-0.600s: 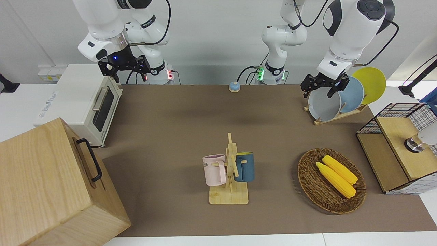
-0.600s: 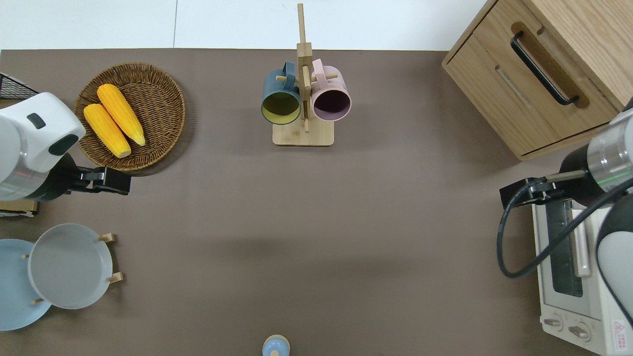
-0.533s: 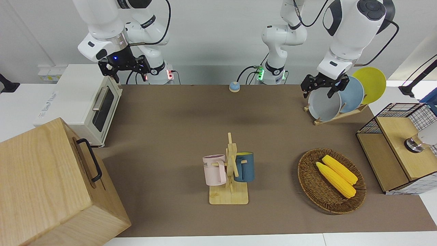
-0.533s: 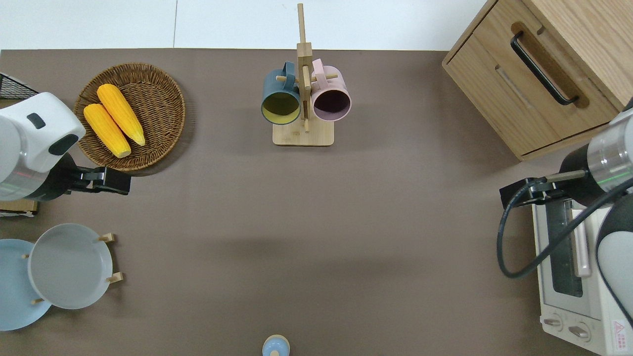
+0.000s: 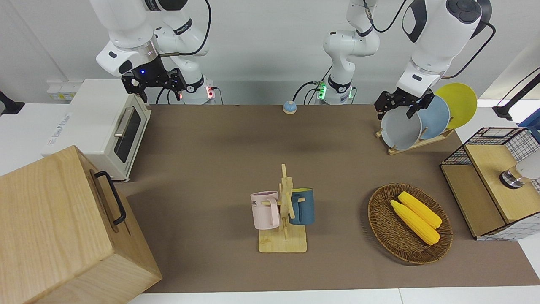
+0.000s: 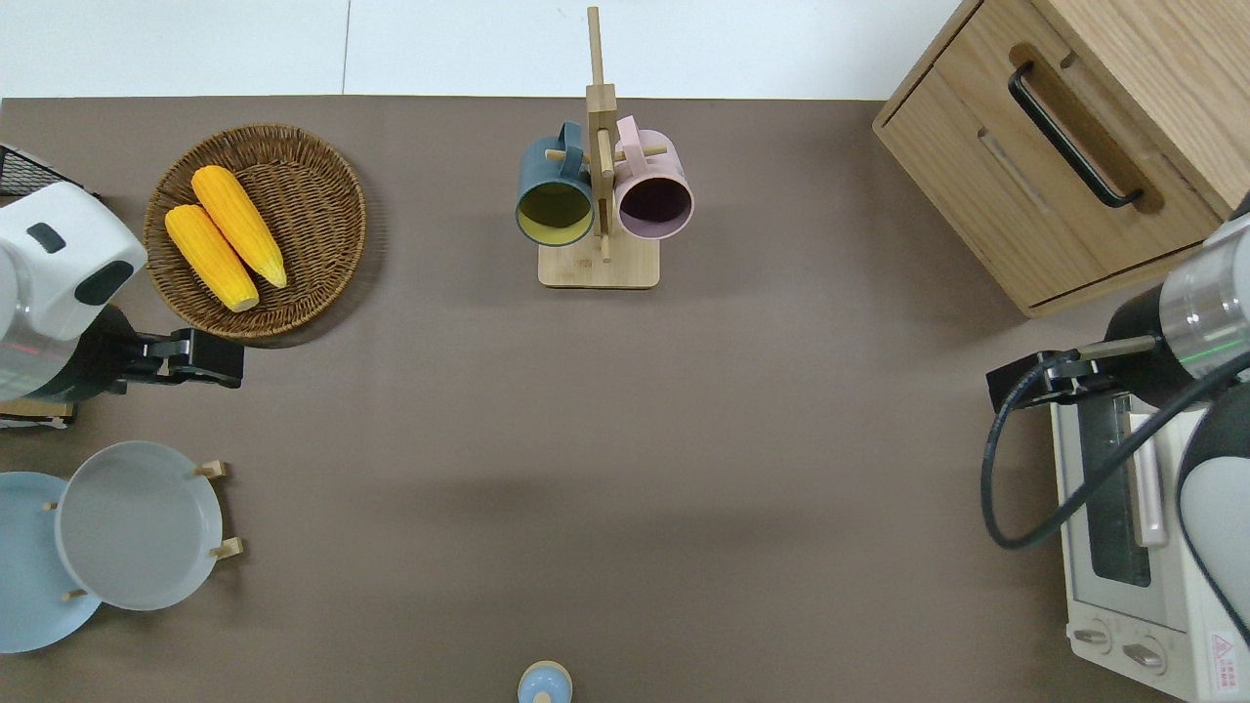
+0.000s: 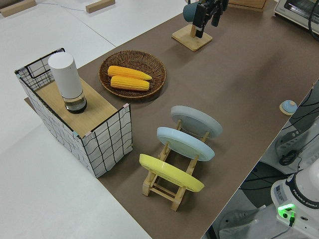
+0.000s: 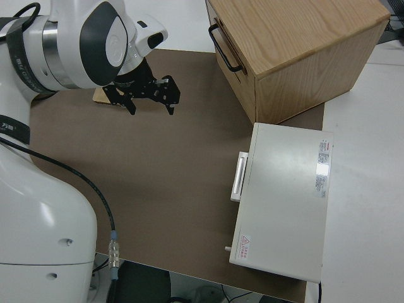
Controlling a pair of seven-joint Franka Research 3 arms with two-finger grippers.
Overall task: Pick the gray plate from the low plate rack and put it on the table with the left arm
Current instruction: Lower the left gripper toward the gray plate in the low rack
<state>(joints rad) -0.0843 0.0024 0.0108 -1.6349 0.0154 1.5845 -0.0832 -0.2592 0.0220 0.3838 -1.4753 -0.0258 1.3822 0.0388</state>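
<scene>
I'm on the approach: my left gripper (image 5: 401, 105), fingers spread and empty, hovers upper right; next it must drop onto the gray plate's (image 5: 400, 128) rim in the rack (image 5: 415, 145).

Mug stand (image 5: 283, 219) near table's far edge, mid-length, pink mug (image 5: 265, 210) and blue mug (image 5: 302, 206) hung. Wicker basket (image 5: 409, 223) with two corn cobs (image 5: 415, 217) toward left arm's end. Toaster oven (image 5: 103, 126), wooden cabinet (image 5: 63, 228) at opposite end.
</scene>
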